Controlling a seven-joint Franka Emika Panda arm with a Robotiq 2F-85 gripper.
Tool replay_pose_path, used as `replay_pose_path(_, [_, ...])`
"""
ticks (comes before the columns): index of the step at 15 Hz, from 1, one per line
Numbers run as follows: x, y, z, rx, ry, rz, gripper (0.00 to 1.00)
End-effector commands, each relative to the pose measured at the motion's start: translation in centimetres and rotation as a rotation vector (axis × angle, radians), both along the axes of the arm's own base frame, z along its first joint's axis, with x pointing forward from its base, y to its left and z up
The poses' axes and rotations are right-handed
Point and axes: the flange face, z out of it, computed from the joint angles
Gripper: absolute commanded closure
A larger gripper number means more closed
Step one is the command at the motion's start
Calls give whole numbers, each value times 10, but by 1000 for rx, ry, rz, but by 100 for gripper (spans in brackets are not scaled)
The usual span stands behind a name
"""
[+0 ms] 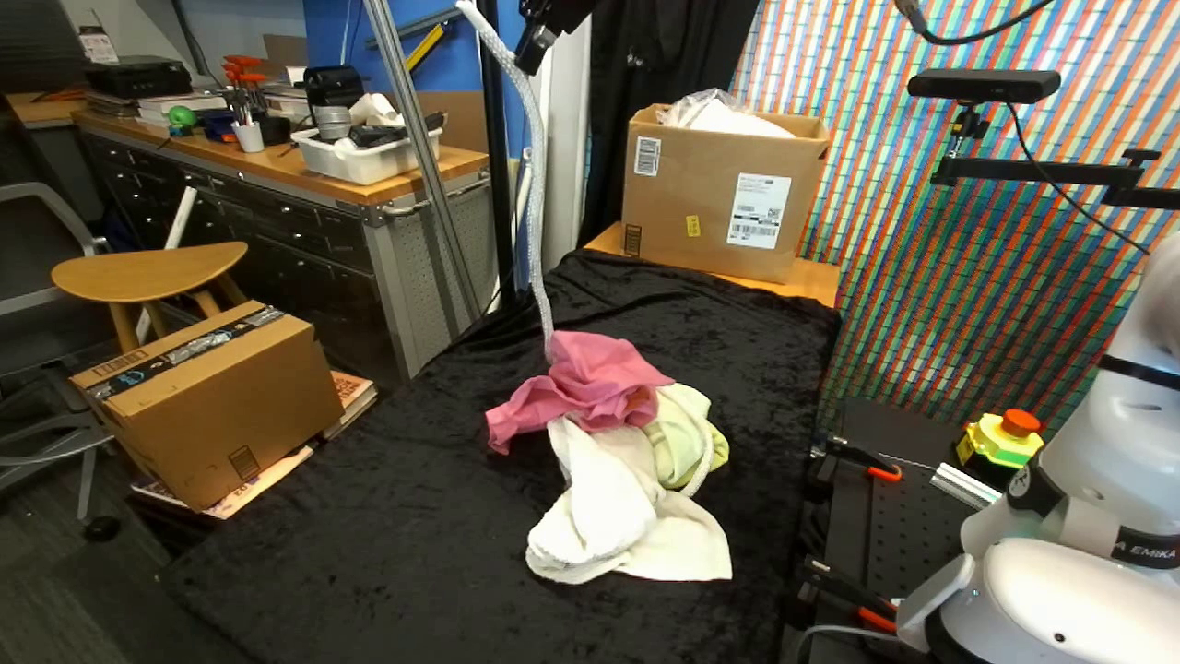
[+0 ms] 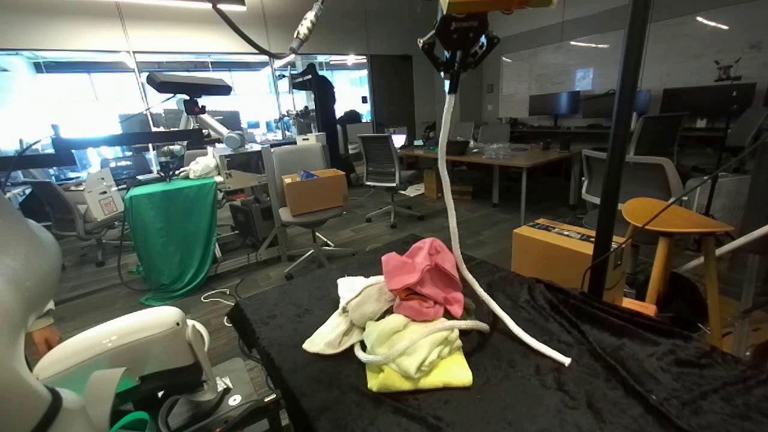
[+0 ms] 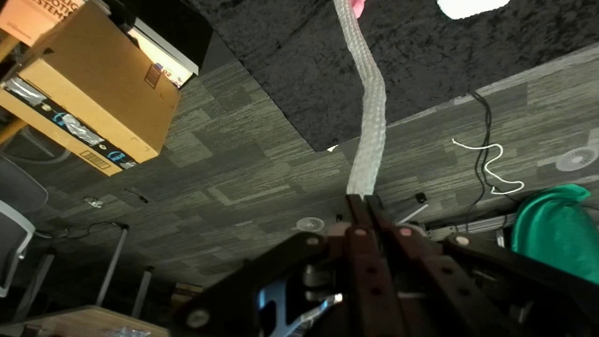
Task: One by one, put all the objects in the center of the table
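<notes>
Landmark: the pink cloth (image 1: pixel 590 385), lying rumpled on the black velvet-covered surface (image 1: pixel 396 563). High above it the claw (image 3: pixel 365 200) is pinching a braided white rope (image 2: pixel 447 186), apparently near one end, a tail (image 1: pixel 483 29) poking past the grip. The length is hanging down to the pink cloth and passing close by; in an exterior view a free end (image 2: pixel 567 361) is showing well to its side, whether touching the surface I am failing to make out. A yellow-green cloth (image 2: pixel 441 349) and white cloths (image 1: pixel 604 503) are lying against the pink one. A rope loop (image 2: pixel 456 324) is crossing the yellow-green; same rope or another, unclear.

Handling, my reckoning: light, limp, hard to damage, probably sliding lengthwise if the pinch is slackening, the dangling part perhaps swinging or snagging the pink cloth. The hold across the braid is looking sound. For placing, I am favouring a slow lowering beside the pink cloth, letting the rope coil before releasing.
</notes>
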Motion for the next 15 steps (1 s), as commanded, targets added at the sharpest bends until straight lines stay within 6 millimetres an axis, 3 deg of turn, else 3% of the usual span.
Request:
replay_pose_path(1, [-23, 5, 0, -11, -7, 131, 96])
replay_pose_path(6, [-40, 24, -24, -51, 67, 205, 97])
replay_pose_path(12, [-72, 76, -58, -52, 134, 272, 97])
replay_pose_path(15, [-88, 90, -86, -77, 205, 279, 97])
